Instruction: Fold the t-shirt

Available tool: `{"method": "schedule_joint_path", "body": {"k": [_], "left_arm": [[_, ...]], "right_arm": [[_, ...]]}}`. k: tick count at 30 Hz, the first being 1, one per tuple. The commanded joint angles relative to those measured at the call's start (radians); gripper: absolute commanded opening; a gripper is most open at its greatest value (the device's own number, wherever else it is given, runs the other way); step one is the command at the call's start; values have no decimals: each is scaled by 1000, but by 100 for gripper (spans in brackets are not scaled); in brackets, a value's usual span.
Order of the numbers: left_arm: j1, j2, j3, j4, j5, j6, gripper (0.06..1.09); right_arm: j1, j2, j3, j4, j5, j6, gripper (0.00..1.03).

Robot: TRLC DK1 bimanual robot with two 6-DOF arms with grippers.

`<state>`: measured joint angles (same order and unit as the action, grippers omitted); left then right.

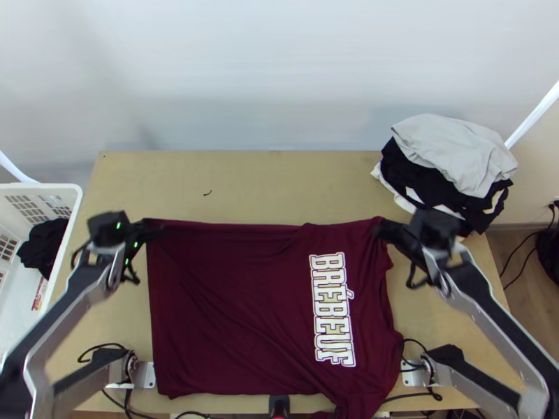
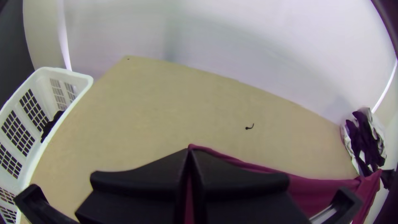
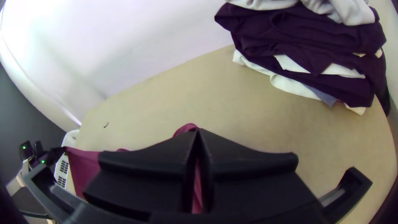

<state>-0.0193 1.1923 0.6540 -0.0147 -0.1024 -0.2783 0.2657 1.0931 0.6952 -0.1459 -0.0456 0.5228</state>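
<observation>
White-lettered maroon cloth t-shirt [image 1: 230, 307], spread on light wooden table [image 1: 244, 185]; its far corners pinched by black flat-fingered left gripper [image 2: 189, 150] and matching right gripper [image 3: 198, 130]. Folds: none (apparently); all outstanding.

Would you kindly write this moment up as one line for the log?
left gripper: jaws shut on t-shirt, far left corner; right gripper: jaws shut on far right edge; t-shirt: mostly spread, print up
</observation>
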Motion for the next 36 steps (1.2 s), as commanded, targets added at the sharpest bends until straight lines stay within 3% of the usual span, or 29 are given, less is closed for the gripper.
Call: {"method": "schedule_joint_path", "body": {"k": [1, 13, 25, 26, 27, 28, 29, 30, 32, 36], "left_arm": [[38, 182, 128, 28, 23, -47, 10], [76, 641, 570, 28, 23, -52, 10], [90, 903, 908, -108, 1, -82, 11], [88, 902, 920, -128, 3, -82, 23], [85, 895, 929, -156, 3, -84, 50], [82, 886, 941, -188, 3, -85, 77], [79, 872, 954, -228, 3, -85, 93], [78, 859, 961, -246, 3, -87, 100], [79, 813, 952, -248, 7, -93, 102], [88, 718, 929, -251, 29, -107, 102]], "right_arm": [[-36, 145, 107, 55, 0, -10, 3], [-94, 567, 468, 144, 4, -61, 3], [-109, 797, 745, 134, 59, -75, 4], [-106, 797, 751, 134, 61, -79, 20], [-105, 794, 757, 129, 61, -81, 43], [-102, 788, 764, 114, 72, -84, 60], [-97, 781, 776, 92, 93, -95, 73], [-91, 769, 787, 65, 107, -104, 85], [-85, 735, 799, 25, 128, -106, 98], [-72, 622, 794, -43, 151, -95, 99]]}}
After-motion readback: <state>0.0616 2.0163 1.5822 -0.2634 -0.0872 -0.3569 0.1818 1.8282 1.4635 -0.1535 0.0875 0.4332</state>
